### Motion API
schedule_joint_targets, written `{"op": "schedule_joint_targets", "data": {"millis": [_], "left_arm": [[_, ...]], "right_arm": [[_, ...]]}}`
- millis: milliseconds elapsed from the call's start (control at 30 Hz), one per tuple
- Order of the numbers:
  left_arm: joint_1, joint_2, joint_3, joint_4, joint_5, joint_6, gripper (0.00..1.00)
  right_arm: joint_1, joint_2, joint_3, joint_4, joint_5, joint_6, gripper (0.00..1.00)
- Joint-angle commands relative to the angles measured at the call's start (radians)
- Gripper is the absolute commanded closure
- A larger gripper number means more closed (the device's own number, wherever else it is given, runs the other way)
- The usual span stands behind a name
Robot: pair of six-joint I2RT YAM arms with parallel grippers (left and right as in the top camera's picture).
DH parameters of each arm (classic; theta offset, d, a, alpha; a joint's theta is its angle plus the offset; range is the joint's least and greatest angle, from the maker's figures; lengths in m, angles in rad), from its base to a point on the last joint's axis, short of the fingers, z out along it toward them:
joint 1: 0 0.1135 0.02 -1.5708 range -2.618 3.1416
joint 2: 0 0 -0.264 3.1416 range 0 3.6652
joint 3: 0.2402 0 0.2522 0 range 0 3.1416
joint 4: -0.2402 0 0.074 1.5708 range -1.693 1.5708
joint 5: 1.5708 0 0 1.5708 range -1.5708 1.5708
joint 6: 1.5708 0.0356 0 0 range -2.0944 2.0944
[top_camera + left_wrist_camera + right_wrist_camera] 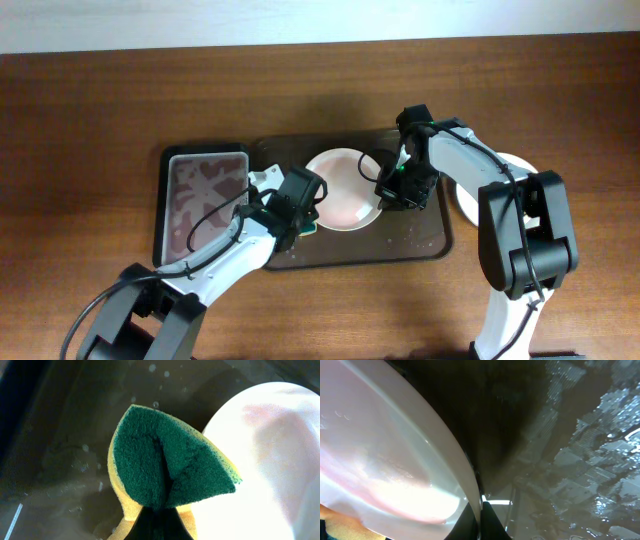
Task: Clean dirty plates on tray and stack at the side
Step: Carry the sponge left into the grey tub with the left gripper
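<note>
A white plate with a faint pink sauce smear lies on the dark brown tray. My right gripper is shut on the plate's right rim; the right wrist view shows the rim pinched between the fingers over the wet tray. My left gripper is shut on a green and yellow sponge at the plate's lower-left edge, over the tray. Another white plate lies on the table to the right of the tray, partly hidden by the right arm.
A narrower grey metal tray with reddish sauce stains sits at the left end of the brown tray. Water droplets dot the brown tray's surface. Wooden table surrounds it.
</note>
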Motion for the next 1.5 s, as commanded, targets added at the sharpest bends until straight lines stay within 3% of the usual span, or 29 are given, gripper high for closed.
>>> {"op": "schedule_joint_targets", "data": {"millis": [0,167,267,533,700,800,933,1133,1467], "left_arm": [[-0.023,0.015,-0.008,0.021,0.052,-0.076,1.0],[-0.009,0.015,-0.007,0.042,-0.054,-0.066,1.0],[0.027,0.015,-0.006,0.085,-0.094,0.026,1.0],[0.077,0.008,0.029,0.104,-0.089,0.153,1.0],[0.077,-0.05,0.054,0.104,0.024,0.272,1.0],[0.077,-0.092,0.054,0.064,0.088,0.349,1.0],[0.077,-0.154,0.054,-0.081,0.093,0.446,1.0],[0.099,-0.158,0.054,-0.236,0.093,0.446,1.0],[0.284,-0.191,0.054,-0.271,0.23,0.63,1.0]], "right_arm": [[0.005,0.011,-0.002,-0.005,0.012,-0.008,0.96],[0.005,0.011,-0.002,-0.008,0.012,-0.016,0.96],[0.005,0.011,-0.002,-0.008,0.012,-0.016,0.96],[0.005,0.011,-0.002,-0.008,0.012,-0.016,0.96],[0.005,0.011,-0.002,-0.011,0.034,-0.019,0.92],[0.005,0.011,-0.002,-0.023,0.077,-0.046,0.88],[0.005,0.011,-0.009,-0.023,0.088,-0.126,0.96],[0.006,0.011,-0.034,-0.023,0.088,-0.255,0.96],[-0.031,-0.05,-0.004,-0.022,0.088,-0.323,0.96]]}}
